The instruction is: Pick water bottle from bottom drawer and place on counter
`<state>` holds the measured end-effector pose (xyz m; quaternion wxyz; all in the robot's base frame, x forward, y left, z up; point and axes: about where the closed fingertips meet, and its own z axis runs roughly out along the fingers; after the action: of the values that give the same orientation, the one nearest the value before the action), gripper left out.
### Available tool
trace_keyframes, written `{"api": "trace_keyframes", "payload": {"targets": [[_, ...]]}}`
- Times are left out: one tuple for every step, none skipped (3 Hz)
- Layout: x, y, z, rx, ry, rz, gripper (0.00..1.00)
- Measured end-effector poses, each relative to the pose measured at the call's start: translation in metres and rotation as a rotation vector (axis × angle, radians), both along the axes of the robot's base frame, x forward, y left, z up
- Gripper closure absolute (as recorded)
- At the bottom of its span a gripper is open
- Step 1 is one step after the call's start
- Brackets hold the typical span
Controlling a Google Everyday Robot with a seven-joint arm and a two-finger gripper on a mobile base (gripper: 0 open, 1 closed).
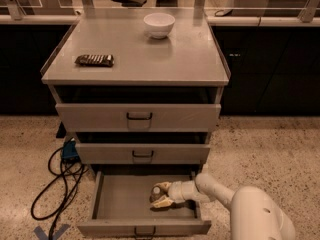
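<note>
Camera view has my gripper (pixel 162 196) low in the bottom drawer (pixel 120 203), right side, at the water bottle (pixel 156 191); can't tell if it's clamped; I'd grab mid-body, then lift straight up toward the counter (pixel 150 59).

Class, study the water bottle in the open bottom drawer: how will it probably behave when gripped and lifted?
The water bottle, at the gripper inside the bottom drawer, looks small and made of clear plastic, so it is probably light. Its smooth, rounded body could slip, or roll on the flat tray if nudged. Thin plastic may give under a hard squeeze.
</note>
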<state>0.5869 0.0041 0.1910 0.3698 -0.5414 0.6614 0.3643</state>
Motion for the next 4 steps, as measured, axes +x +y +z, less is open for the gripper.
{"api": "trace_keyframes", "payload": {"targets": [[0.0,0.0,0.0,0.0,0.0,0.0,0.65],[-0.005,0.001,0.006,0.003,-0.012,0.004,0.89],[0.006,-0.025,0.046,-0.041,-0.144,-0.041,1.0],[0.019,-0.082,0.116,-0.114,-0.317,-0.173,1.0]]}}
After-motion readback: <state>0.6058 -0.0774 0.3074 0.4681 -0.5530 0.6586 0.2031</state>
